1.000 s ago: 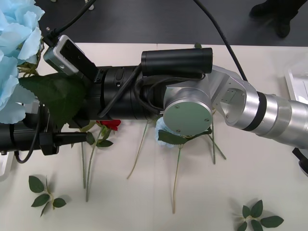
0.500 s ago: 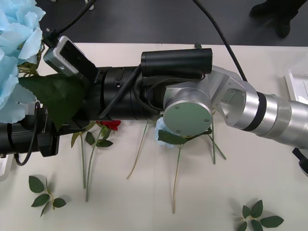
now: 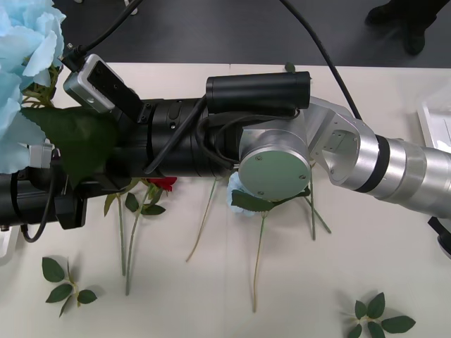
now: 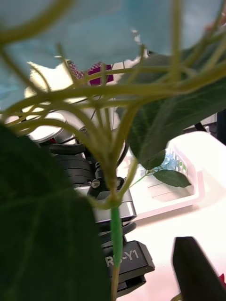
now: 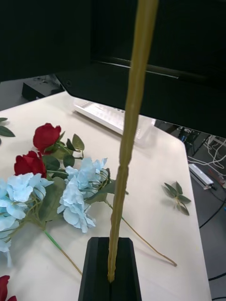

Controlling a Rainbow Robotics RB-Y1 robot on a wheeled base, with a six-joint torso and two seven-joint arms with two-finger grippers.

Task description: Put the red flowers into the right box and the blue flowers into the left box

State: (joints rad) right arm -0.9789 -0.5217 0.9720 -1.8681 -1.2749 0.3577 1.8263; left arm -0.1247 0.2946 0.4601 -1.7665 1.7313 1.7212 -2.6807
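A big pale-blue flower [image 3: 21, 63] hangs high at the far left. Its stem [image 5: 129, 131] rises from my left gripper [image 5: 110, 270], whose black fingers are shut on it. My right arm [image 3: 282, 141] reaches across the table to the same flower. The right gripper [image 3: 99, 176] sits behind the flower's large leaf, with the stem [image 4: 115, 230] well apart from its one visible finger [image 4: 195, 273]. On the table lie red flowers [image 5: 46, 136], [image 3: 163, 182] and more blue flowers [image 5: 80, 193], [image 3: 239, 197]. The left box [image 4: 188, 197] holds some blue and green. The right box [image 3: 437, 123] is at the right edge.
Loose green leaf sprigs lie at the table's front left [image 3: 63, 282] and front right [image 3: 377, 317]. Long thin stems [image 3: 257, 260] trail toward the front edge beneath my right arm. A cable [image 3: 331, 56] runs over the right arm.
A black finger that stuck out from the left gripper one second ago has drawn in. The held blue flower and its leaf have shifted left. The right arm has stayed put.
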